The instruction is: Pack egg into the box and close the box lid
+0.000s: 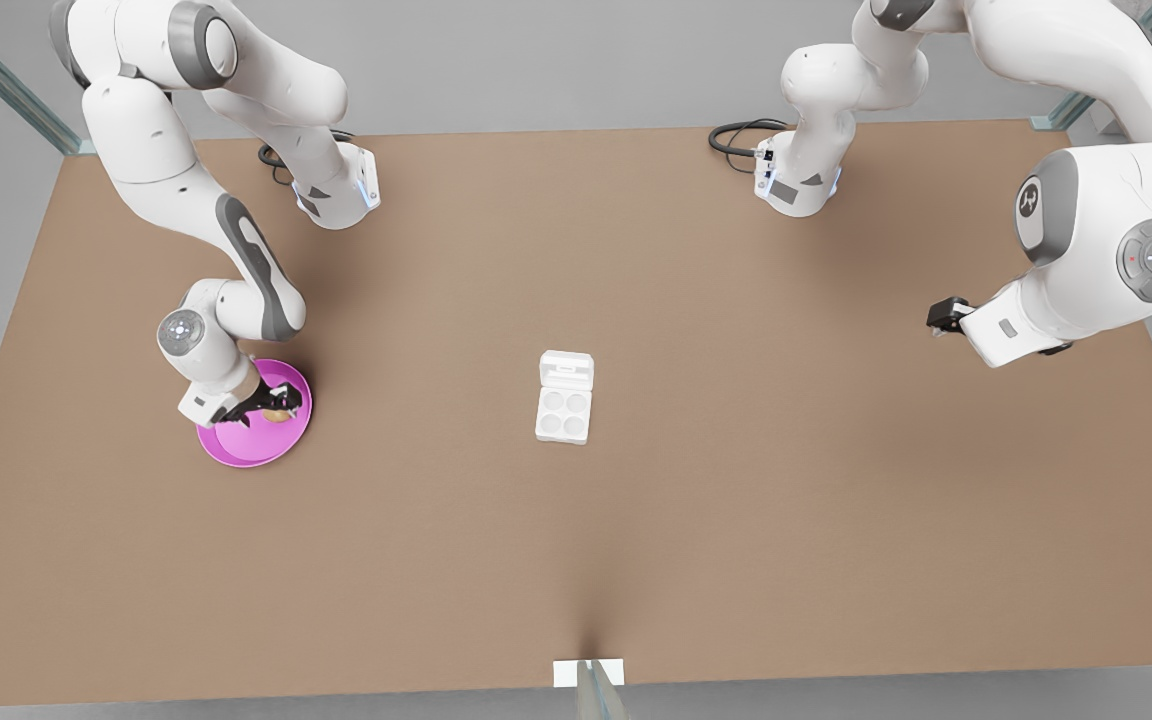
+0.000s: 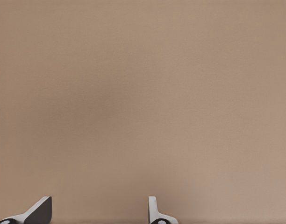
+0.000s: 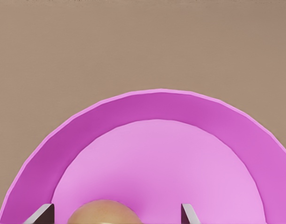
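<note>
The tan egg (image 1: 279, 412) lies on a round pink plate (image 1: 256, 445) at the front view's left. My right gripper (image 1: 271, 405) hangs low over it, open. In the right wrist view its fingers (image 3: 45, 212) stand on either side of the egg (image 3: 103, 212), apart from it. The white box (image 1: 563, 415) sits mid-table with four bare cups. Its box lid (image 1: 567, 370) lies open and flat behind the tray. My left gripper (image 1: 939, 318) waits open above bare table at the front view's right, nothing between its fingertips (image 2: 154, 212).
The brown table (image 1: 736, 450) stretches wide between the plate and the box. Both arm bases stand at the far edge, with black cables (image 1: 736, 135) beside them. A small white bracket (image 1: 588, 672) sits at the near edge.
</note>
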`<action>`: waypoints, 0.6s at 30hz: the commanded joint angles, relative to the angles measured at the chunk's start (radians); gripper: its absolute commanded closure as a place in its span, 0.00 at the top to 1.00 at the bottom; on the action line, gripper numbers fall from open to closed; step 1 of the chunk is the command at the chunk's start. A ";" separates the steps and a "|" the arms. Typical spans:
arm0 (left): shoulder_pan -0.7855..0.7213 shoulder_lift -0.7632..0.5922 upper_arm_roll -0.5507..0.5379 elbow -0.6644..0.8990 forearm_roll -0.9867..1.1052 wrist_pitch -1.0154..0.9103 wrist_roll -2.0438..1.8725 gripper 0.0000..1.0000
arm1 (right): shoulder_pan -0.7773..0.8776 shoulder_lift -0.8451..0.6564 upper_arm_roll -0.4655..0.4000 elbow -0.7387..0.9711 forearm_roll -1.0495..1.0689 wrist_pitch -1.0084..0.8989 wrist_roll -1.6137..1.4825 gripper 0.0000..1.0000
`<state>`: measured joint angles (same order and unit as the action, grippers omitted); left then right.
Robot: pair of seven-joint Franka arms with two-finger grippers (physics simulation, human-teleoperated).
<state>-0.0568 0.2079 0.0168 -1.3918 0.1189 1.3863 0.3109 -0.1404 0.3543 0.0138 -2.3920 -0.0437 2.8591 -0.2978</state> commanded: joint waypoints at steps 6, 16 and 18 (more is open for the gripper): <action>0.000 0.005 0.000 0.000 -0.001 0.002 0.002 1.00 | -0.016 -0.006 0.000 -0.015 -0.001 0.022 -0.030 1.00; 0.000 0.005 0.000 0.000 0.001 0.000 0.002 1.00 | -0.033 -0.009 0.000 -0.030 -0.004 0.022 -0.038 1.00; 0.000 0.005 0.000 0.000 -0.001 0.002 0.002 1.00 | -0.050 -0.009 0.000 -0.041 -0.004 0.022 -0.050 1.00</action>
<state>-0.0568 0.2143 0.0168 -1.3918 0.1186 1.3880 0.3121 -0.1862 0.3458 0.0140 -2.4302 -0.0481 2.8807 -0.3178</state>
